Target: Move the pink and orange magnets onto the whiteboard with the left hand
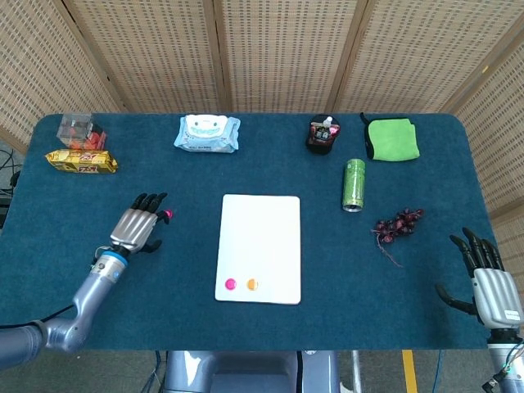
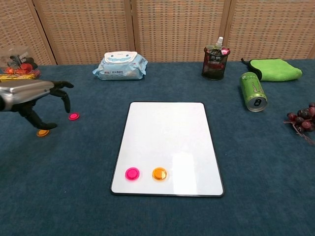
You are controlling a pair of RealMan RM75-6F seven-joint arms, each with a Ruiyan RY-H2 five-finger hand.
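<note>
Chest view: fingers [image 2: 63, 84] of the left hand [image 2: 30, 93] spread and curved, holding nothing, above one pink magnet [image 2: 74, 116] and one orange magnet [image 2: 43, 132] on the table [image 2: 256, 162]. Another pink magnet [image 2: 132, 173] and orange magnet [image 2: 159, 173] lie on the whiteboard [image 2: 170, 132]. Right hand [image 1: 490, 282]: fingers apart, empty.
</note>
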